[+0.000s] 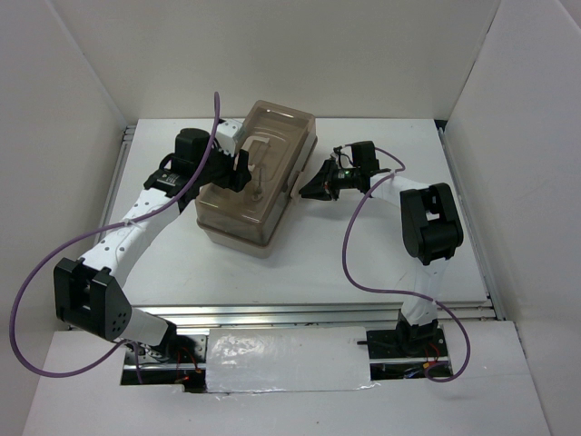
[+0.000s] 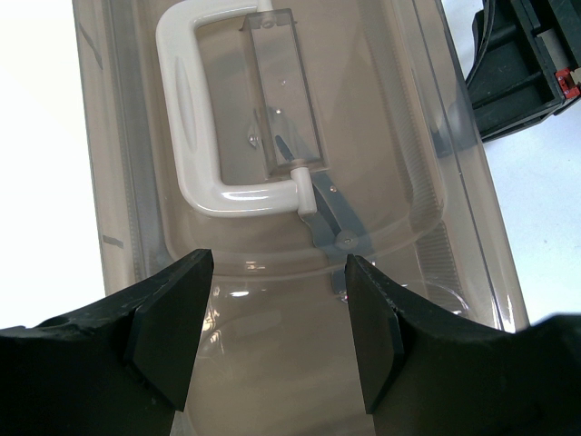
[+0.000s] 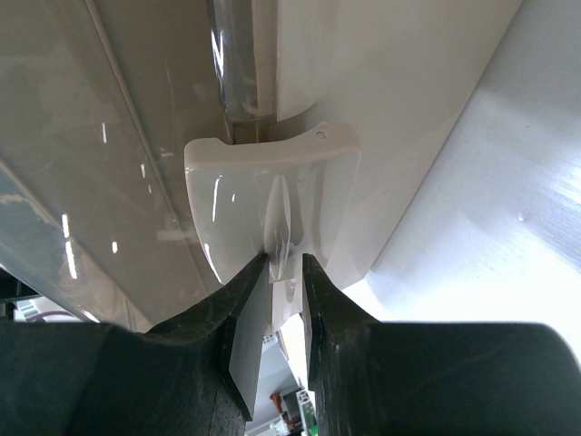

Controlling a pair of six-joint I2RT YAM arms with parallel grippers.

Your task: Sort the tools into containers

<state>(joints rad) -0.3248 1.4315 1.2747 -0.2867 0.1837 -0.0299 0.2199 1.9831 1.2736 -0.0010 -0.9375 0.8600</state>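
The beige toolbox [image 1: 238, 221] stands closed on the table, its translucent brownish lid [image 1: 272, 145] down. My left gripper [image 1: 240, 169] is open above the lid [image 2: 272, 300], just short of the pale handle [image 2: 194, 127], and holds nothing. My right gripper [image 1: 305, 189] is at the box's right side, slightly open just in front of the white latch [image 3: 263, 195], not gripping it. A grey metal piece [image 2: 332, 222] shows faintly through the lid; I cannot tell which tool it is. No other tools are in view.
White walls enclose the table on the left, back and right. The right arm's black gripper body [image 2: 522, 64] shows just beyond the lid's right edge. Purple cables [image 1: 363, 263] hang by both arms.
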